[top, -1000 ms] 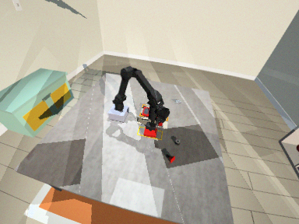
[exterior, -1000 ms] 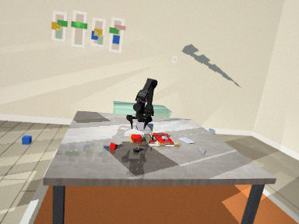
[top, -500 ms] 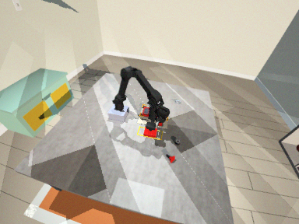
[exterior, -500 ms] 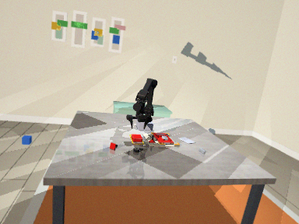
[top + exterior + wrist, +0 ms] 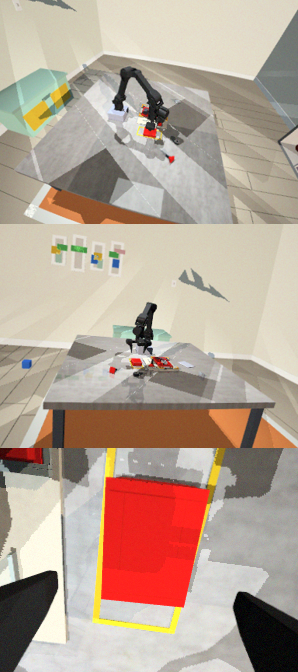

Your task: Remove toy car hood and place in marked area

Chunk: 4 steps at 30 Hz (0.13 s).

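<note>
The grey patchwork counter carries a flat red hood lying inside a yellow-outlined marked area, its left edge over the yellow line. Just beside it sits the toy car. Well apart lie a small red block and a dark round piece, possibly a wheel. The arm's pale base stands near the car.

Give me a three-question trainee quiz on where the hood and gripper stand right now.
1. True or false: the red hood lies within the yellow outline.
2. The gripper is: A) shut on the hood, B) open and holding nothing, C) out of view.
3. Fill in: in the wrist view, each dark fingertip stands ____ from the hood.

Key: 1 true; 2 B; 3 apart.
</note>
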Available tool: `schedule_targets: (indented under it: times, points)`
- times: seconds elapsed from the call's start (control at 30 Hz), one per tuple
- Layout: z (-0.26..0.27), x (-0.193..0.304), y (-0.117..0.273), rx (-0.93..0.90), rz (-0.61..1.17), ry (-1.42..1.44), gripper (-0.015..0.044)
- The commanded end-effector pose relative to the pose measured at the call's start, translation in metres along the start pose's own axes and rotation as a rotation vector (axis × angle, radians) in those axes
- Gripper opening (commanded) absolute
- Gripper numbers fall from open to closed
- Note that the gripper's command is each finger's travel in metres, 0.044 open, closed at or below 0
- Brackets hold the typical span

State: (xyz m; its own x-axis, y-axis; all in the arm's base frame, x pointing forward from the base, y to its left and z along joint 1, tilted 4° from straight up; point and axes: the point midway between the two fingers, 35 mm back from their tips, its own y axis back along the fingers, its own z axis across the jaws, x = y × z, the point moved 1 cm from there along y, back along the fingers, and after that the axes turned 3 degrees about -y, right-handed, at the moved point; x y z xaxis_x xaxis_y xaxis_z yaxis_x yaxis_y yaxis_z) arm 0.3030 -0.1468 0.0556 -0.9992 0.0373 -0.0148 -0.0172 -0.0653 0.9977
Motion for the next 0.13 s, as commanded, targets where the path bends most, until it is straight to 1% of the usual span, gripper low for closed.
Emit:
schedule_targets:
  times: [0.0,0.1]
  points:
    - [-0.0005,0.0003,0.0005,0.004,0.002,0.006,0.044]
    - [-0.0005,0.0003,0.0005,0.004,0.002,0.006,0.044]
